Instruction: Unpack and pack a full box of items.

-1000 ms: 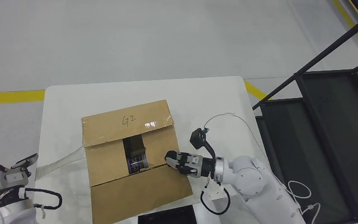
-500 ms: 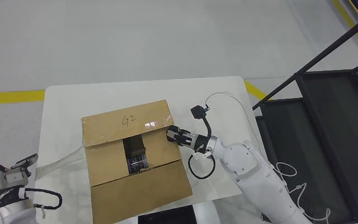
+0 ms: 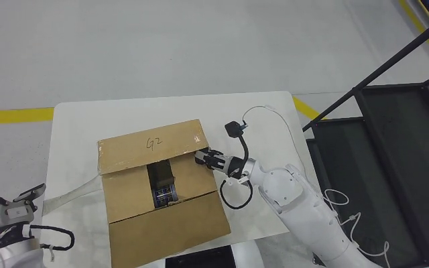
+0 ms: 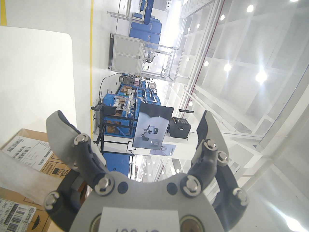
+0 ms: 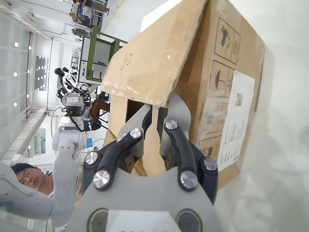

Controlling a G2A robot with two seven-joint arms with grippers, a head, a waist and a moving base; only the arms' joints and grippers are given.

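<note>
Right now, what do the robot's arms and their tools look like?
The right arm is a glossy white shell with thin black cables looping beside it. The right tool and left tool have grey fingers, black links and silver screws.

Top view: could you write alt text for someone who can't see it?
The robot's right pincer, on a white arm, sits at the edge of the far top flap of a brown cardboard box standing on a white table. The box's flaps leave a gap in the middle, where a dark item shows inside.
</note>
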